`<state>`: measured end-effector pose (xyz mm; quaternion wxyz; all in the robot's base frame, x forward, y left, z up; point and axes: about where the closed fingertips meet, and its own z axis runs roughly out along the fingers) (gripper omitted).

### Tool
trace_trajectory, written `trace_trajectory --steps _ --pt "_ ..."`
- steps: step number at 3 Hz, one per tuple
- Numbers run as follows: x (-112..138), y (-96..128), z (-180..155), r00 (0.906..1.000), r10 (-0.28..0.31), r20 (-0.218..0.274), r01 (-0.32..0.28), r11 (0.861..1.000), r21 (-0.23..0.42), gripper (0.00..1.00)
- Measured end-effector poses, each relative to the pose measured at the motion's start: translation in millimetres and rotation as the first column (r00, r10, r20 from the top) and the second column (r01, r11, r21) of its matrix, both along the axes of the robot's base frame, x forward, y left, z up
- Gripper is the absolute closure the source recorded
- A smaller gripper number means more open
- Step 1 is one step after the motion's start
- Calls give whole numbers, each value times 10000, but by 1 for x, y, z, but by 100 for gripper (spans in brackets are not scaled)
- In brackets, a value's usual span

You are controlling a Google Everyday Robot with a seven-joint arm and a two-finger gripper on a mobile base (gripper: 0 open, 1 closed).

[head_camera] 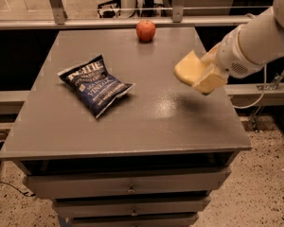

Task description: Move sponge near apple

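The pale yellow sponge [187, 68] is held in my gripper [199, 73] above the right side of the grey table [132, 126], clear of the surface, with its shadow on the tabletop below. The gripper is shut on the sponge; one pale yellow finger [210, 82] shows under it. The white arm reaches in from the right edge. The red-orange apple [146, 30] sits at the table's far edge near the middle, up and to the left of the sponge and well apart from it.
A dark blue chip bag [95, 84] lies on the left half of the table. A metal rail [132, 9] runs behind the far edge. Drawers [128, 188] are below the tabletop. A cable [262, 86] hangs to the right.
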<state>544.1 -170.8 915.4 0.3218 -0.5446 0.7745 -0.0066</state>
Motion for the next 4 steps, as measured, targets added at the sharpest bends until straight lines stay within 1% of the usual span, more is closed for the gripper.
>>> trace_trajectory --steps 1,2,3,4 --pt "31 2 29 9949 176 992 -156 9997 -202 100" --pt "65 14 51 9825 414 1816 -407 9991 -77 100" --pt "101 21 65 9701 266 2411 -403 9978 520 100" --pt "138 26 73 9594 12 2821 -314 9942 1026 100"
